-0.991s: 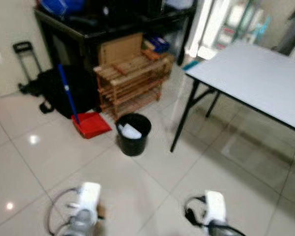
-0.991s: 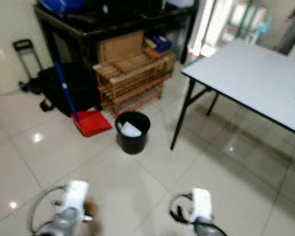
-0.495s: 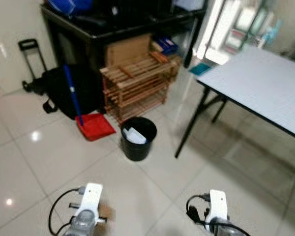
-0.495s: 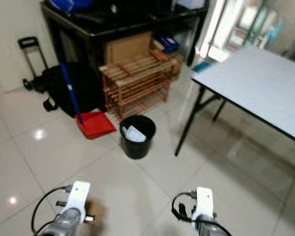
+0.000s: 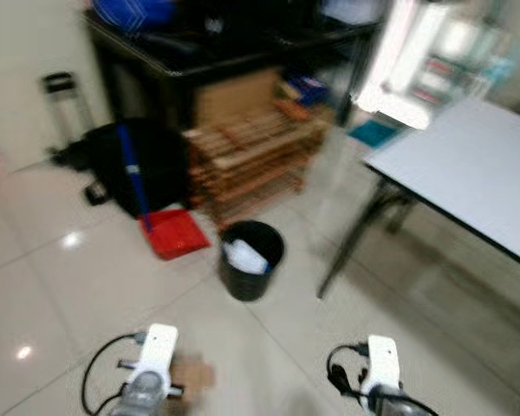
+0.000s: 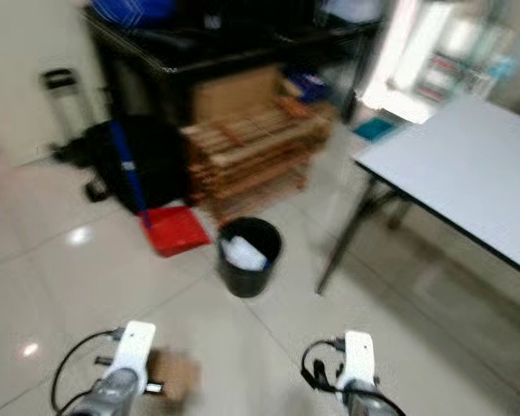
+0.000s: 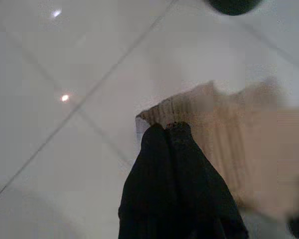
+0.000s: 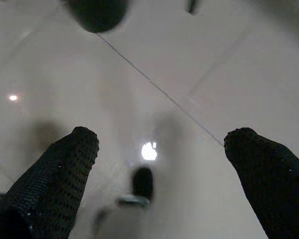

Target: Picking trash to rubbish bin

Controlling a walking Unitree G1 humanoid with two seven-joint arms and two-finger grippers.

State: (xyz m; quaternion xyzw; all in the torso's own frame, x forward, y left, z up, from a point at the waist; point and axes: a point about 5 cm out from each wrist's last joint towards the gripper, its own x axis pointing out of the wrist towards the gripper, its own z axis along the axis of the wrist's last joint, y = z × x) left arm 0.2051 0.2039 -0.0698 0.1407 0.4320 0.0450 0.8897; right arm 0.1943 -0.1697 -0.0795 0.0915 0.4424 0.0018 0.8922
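Observation:
A black round rubbish bin stands on the tiled floor ahead, with a white scrap lying inside it. My left gripper is shut on a flat piece of brown cardboard, held low over the floor; the cardboard also shows beside my left wrist. My right gripper hangs open above bare tiles with nothing between its fingers. The bin's edge is some way ahead of both grippers. The head views are blurred.
A red dustpan with a blue handle leans left of the bin. Behind the bin are a wooden slatted rack, a black bag and a dark cabinet. A grey table on black legs stands to the right.
The whole picture has shifted and blurred, so the camera has moved; the bin sits a little lower and nearer in view. The cardboard by my left wrist shows more.

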